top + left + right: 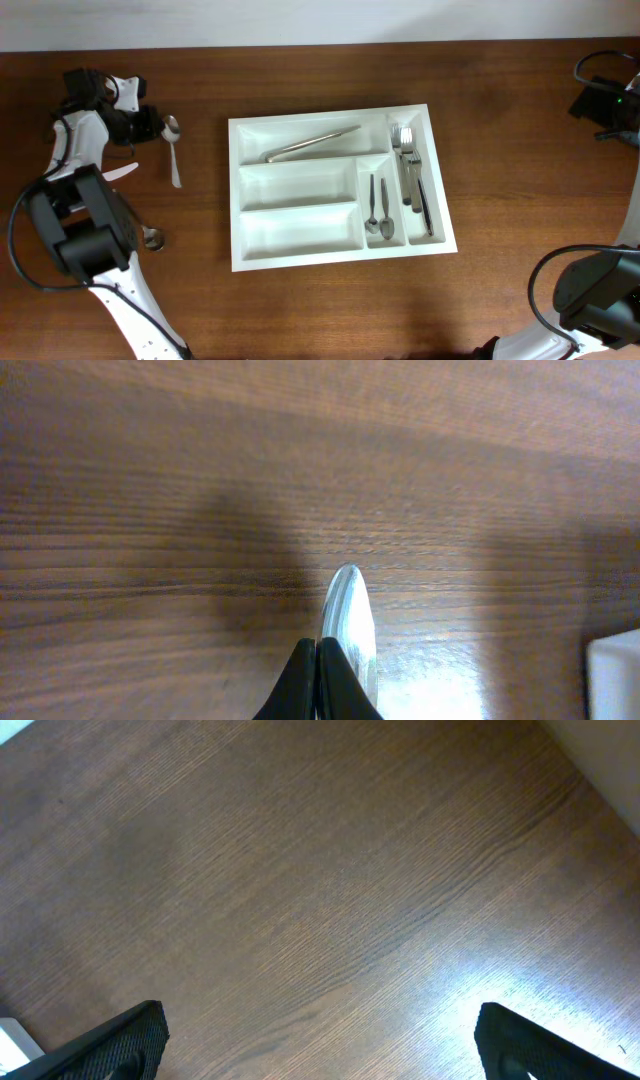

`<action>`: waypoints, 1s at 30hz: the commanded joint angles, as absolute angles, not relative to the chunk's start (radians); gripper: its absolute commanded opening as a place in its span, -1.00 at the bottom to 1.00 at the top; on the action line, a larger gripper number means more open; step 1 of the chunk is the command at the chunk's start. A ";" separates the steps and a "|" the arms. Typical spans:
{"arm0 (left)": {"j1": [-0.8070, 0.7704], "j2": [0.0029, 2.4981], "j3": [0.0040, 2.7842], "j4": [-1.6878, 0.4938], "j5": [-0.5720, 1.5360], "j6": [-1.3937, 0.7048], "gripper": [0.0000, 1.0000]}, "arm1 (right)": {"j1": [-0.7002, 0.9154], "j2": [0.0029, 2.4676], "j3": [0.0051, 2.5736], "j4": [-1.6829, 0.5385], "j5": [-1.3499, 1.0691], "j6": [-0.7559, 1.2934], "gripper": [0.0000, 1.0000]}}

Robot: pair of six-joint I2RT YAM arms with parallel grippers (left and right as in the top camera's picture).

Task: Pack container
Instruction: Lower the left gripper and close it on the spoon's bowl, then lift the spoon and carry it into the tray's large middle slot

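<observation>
The white cutlery tray (300, 257) lies in the middle of the table. It holds a long metal utensil (312, 143) in its top wide compartment, forks and a knife (410, 175) in the right narrow one and two small spoons (377, 205) in the other. A loose spoon (174, 150) lies left of the tray. My left gripper (152, 125) is at its bowl. In the left wrist view the fingers (317, 660) are shut on the spoon, with its bowl (350, 610) sticking out past their tips. My right gripper (318, 1038) is open and empty over bare wood.
A knife (120, 172) and another spoon (152, 238) lie at the left, partly under the left arm. The tray's corner (615, 675) shows at the lower right of the left wrist view. The right arm (605, 100) is at the far right edge.
</observation>
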State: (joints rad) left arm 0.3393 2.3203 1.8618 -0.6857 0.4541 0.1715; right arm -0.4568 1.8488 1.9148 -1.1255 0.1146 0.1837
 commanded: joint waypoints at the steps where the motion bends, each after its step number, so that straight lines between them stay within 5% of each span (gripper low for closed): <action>1: 0.339 2.195 1.856 -0.701 0.410 0.213 -0.97 | -0.459 1.839 1.929 -1.126 0.113 0.188 0.97; 17: 0.287 1.827 1.856 -0.824 0.430 0.472 -0.97 | -0.459 1.839 1.929 -1.126 0.113 0.188 0.97; 30: 0.009 1.718 1.852 -0.925 0.429 0.658 -0.96 | -0.459 1.839 1.929 -1.126 0.113 0.188 0.97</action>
State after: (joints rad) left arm 0.0589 1.7004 1.8584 -0.9043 0.4179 0.5705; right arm -0.4568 1.8488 1.9148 -1.1255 0.1146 0.1837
